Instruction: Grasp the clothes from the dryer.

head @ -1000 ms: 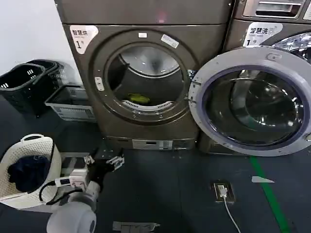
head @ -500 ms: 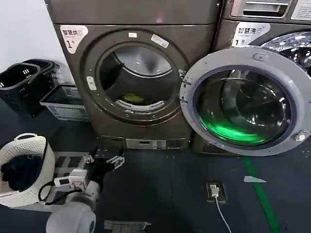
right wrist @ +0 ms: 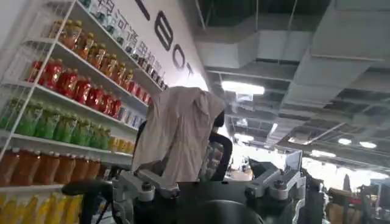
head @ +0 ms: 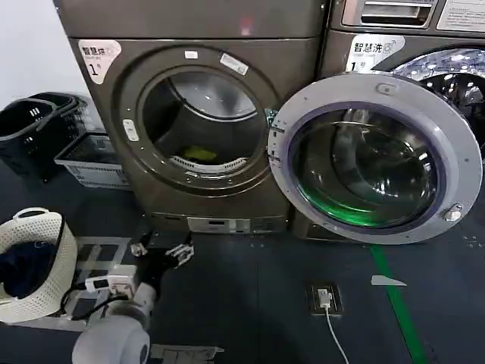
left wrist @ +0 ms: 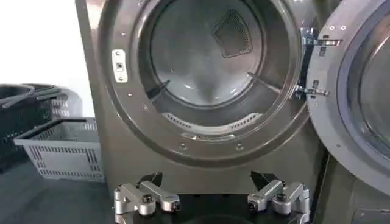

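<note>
The left gripper (head: 161, 251) hangs low over the dark floor (head: 250, 303) in front of the dryer (head: 201, 114), its two fingers spread wide apart with nothing between them; from the left wrist view the same gripper (left wrist: 210, 198) faces the dryer's (left wrist: 207, 79) round port squarely. The right gripper (right wrist: 207, 185) is nowhere near the dryer: it points up toward shelves of bottled drinks (right wrist: 61, 91) and a chair draped with a beige cloth (right wrist: 177, 131), its fingers likewise parted and holding nothing. To the left of the dryer, close to the robot, stands a white woven basket (head: 45, 235) with a dark navy bundle (head: 19, 265) inside; farther back on that same side sit a grey crate (head: 87, 163) and black baskets (head: 34, 125). The dryer's door (head: 364, 159) is swung fully open to its right, in front of the neighbouring machine (head: 409, 38). The clothes (head: 198, 154), a small yellow-green piece, lie inside the dryer at the bottom of the steel drum, just behind the lower rim of the port
</note>
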Robot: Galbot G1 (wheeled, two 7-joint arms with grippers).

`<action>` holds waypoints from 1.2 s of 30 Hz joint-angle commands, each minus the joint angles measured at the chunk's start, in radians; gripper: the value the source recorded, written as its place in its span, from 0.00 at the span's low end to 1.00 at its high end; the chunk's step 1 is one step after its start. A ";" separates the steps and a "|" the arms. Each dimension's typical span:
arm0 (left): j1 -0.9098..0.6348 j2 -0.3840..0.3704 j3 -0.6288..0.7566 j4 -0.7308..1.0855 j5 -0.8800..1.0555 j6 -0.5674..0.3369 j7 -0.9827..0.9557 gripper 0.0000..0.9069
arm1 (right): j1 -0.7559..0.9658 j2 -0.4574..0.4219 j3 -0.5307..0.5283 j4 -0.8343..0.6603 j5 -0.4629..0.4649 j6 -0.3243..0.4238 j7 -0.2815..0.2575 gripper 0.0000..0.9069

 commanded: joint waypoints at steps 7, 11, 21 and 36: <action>-0.002 0.003 0.002 0.005 -0.005 0.049 0.004 1.00 | 0.007 0.003 -0.007 -0.002 0.004 0.001 0.003 1.00; -0.004 0.004 0.002 0.007 -0.005 0.049 0.003 1.00 | 0.012 0.004 -0.010 0.001 0.004 0.001 0.004 1.00; -0.007 -0.002 0.002 0.021 -0.004 0.049 0.005 1.00 | 0.014 0.001 -0.005 -0.002 0.002 0.000 0.002 1.00; -0.002 -0.001 0.000 0.019 -0.007 0.049 -0.002 1.00 | 0.016 0.002 -0.005 -0.002 0.001 -0.002 0.000 1.00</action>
